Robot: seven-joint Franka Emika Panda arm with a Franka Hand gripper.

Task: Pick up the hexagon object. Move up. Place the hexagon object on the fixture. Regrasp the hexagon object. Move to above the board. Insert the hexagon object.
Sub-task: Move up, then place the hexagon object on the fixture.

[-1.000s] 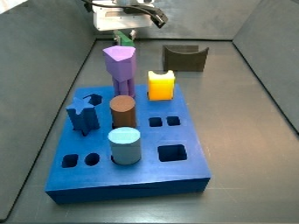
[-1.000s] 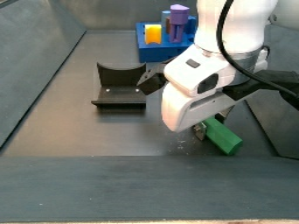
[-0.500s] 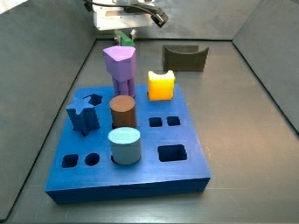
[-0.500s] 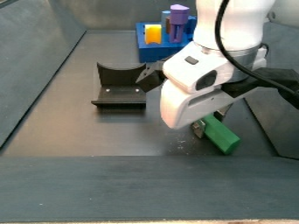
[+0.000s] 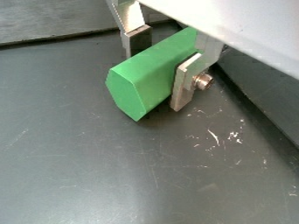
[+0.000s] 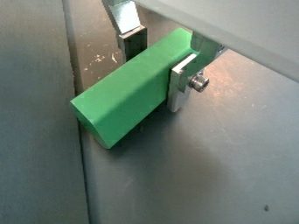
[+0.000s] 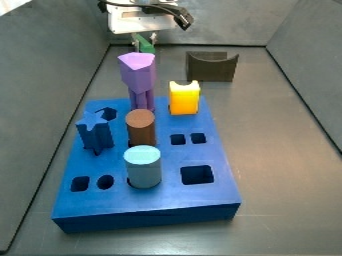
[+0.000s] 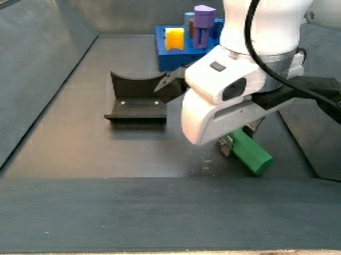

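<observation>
The hexagon object [image 5: 146,74] is a plain green bar lying low at the grey floor, seen in both wrist views [image 6: 122,101]. My gripper [image 5: 162,70] straddles it near its far end, and the silver fingers [image 5: 184,83] press its two sides, so it is shut on the bar. In a side view the bar [image 8: 250,156] sticks out under the white gripper [image 8: 237,146]. The fixture [image 8: 136,98], a dark notched block, stands apart from it on the floor [image 7: 211,66]. The blue board [image 7: 167,192] lies well away from the gripper [image 7: 143,40].
On the board stand a purple peg [image 7: 136,75], a yellow piece [image 7: 185,96], a brown cylinder [image 7: 140,128], a light blue cylinder [image 7: 143,167] and a dark blue piece [image 7: 94,133], with open holes between them. Grey walls enclose the floor.
The gripper and the green bar have shifted very slightly upward in the side view. The board and fixture have not moved.
</observation>
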